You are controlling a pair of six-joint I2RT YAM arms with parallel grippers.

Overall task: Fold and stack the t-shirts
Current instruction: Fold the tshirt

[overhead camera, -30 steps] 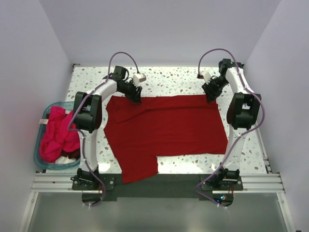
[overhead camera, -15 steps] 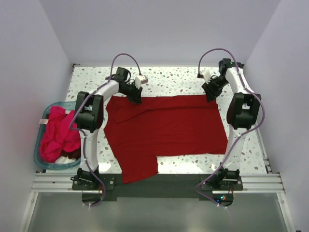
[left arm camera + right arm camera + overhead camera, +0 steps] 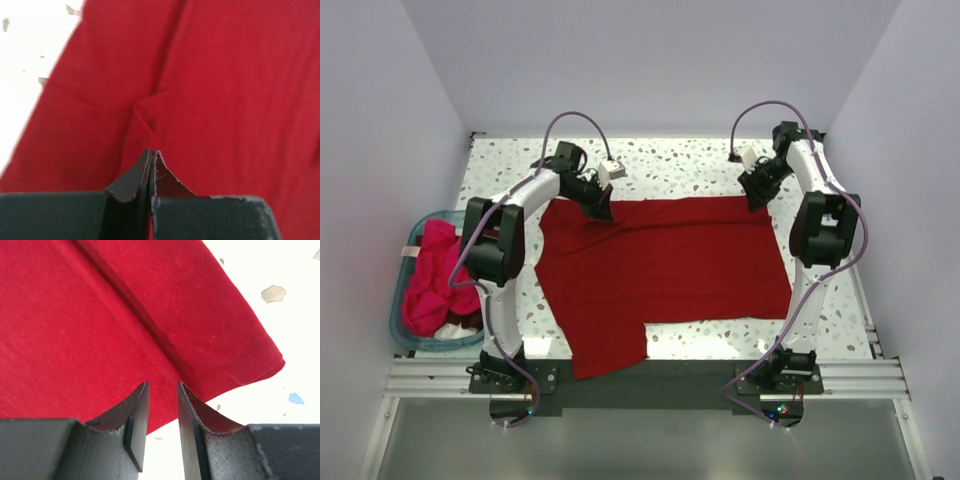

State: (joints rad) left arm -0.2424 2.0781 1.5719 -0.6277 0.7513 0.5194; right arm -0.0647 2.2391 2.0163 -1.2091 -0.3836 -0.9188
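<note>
A deep crimson t-shirt (image 3: 665, 265) lies spread flat on the speckled table, one part hanging over the near edge. My left gripper (image 3: 603, 212) is at the shirt's far left part, shut and empty just above its cloth (image 3: 151, 142), which puckers into a ridge below the fingertips. My right gripper (image 3: 757, 203) hovers over the shirt's far right corner, jaws a little apart with nothing between them (image 3: 162, 385). The stitched hem (image 3: 235, 372) lies just below them. Brighter pinkish-red shirts (image 3: 435, 275) are piled in the basket at the left.
A teal plastic basket (image 3: 400, 325) stands off the table's left edge. The white speckled table (image 3: 670, 165) shows bare behind the shirt and along its right side. Grey walls close in on three sides.
My left gripper has moved a little nearer and inward over the shirt, and its arm has swung. The right arm has not moved.
</note>
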